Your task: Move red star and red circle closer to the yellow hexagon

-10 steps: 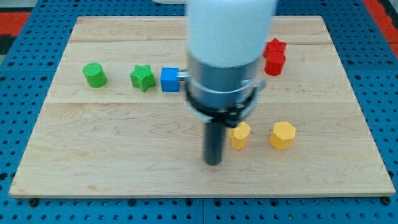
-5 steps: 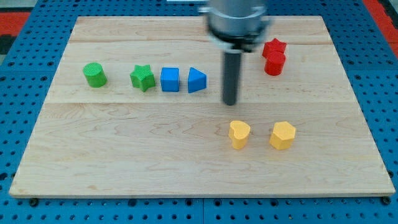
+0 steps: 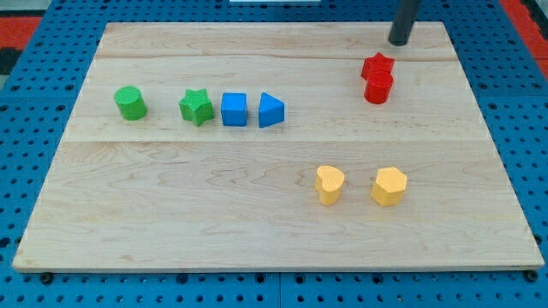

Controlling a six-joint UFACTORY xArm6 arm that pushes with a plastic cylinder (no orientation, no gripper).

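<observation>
Your rod carries no pincer, so there is no open or closed state to tell. My tip [image 3: 399, 42] sits near the view's top edge of the wooden board [image 3: 171, 214], just above and slightly right of the red star [image 3: 377, 65], not touching it. The red circle [image 3: 378, 87] touches the star's lower side. The yellow hexagon [image 3: 389, 186] lies well below both, with a yellow heart-like block [image 3: 329, 184] near its left.

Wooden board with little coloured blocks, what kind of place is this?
Probably a robot lab's test bench: a pale wooden board sits on a blue pegboard with holes, and my tip is poised beside the red star block.
</observation>
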